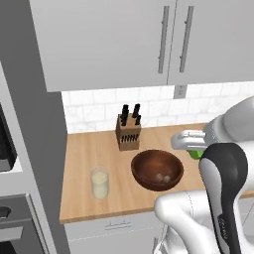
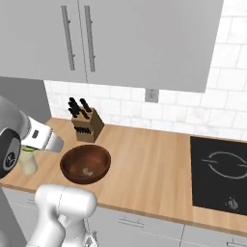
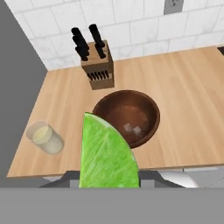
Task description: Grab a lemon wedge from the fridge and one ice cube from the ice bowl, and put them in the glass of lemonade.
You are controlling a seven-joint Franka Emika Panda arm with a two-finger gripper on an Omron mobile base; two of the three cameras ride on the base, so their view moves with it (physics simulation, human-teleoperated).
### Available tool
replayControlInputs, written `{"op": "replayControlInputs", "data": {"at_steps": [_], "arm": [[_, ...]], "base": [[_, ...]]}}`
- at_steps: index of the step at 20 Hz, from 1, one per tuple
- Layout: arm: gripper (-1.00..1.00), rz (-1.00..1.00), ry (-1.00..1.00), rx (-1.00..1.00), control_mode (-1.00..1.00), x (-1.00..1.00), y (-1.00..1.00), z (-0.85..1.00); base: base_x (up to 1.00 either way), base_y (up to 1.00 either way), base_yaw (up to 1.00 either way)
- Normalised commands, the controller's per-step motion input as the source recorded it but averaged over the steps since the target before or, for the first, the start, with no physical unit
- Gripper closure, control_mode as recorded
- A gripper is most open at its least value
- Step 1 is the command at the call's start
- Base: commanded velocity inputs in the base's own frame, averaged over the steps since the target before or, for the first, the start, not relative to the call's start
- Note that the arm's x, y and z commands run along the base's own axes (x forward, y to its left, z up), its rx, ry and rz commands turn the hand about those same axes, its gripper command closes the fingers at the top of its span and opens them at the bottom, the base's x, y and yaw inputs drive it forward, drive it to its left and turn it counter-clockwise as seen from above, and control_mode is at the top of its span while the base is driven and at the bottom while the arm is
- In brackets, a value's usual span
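My gripper (image 3: 109, 177) is shut on the lemon wedge (image 3: 107, 155), a bright green wedge that hides the fingertips in the hand view. It hangs above the counter's front edge, short of the ice bowl (image 3: 104, 110). A sliver of the wedge (image 1: 195, 154) shows under the white hand to the right of the bowl (image 1: 143, 174). Pale ice cubes (image 3: 133, 128) lie in the bowl's bottom. The glass of lemonade (image 1: 99, 184) stands upright to the left of the bowl, apart from it (image 3: 44, 137). The fridge is out of view.
A wooden knife block (image 1: 128, 132) stands behind the bowl against the tiled wall. A black cooktop (image 2: 219, 172) is set into the counter far to the right. Pale upper cabinets (image 1: 114, 39) hang overhead. A tall grey panel (image 1: 30, 124) bounds the counter's left end.
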Motion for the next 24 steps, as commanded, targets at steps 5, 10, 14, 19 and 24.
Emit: {"op": "replayControlInputs", "data": {"at_steps": [5, 10, 14, 19, 24], "arm": [[1.0, 0.0, 0.0, 0.0, 1.0, 0.0, 0.0, 0.0], [1.0, 0.06, 0.11, 0.0, -1.0, 0.67, 0.32, -0.09], [1.0, 0.16, 0.21, 0.0, -1.0, 0.93, 0.6, -0.26], [1.0, 0.22, 0.11, -0.01, -1.0, 0.43, 0.46, -0.4], [1.0, 0.13, 0.01, -0.22, -1.0, 0.02, 0.62, -0.58]], "base": [[0.0, 0.0, 0.0], [0.01, 0.01, 0.0], [0.0, 0.0, 0.0], [0.0, 0.0, 0.0], [0.0, 0.0, 0.0]]}}
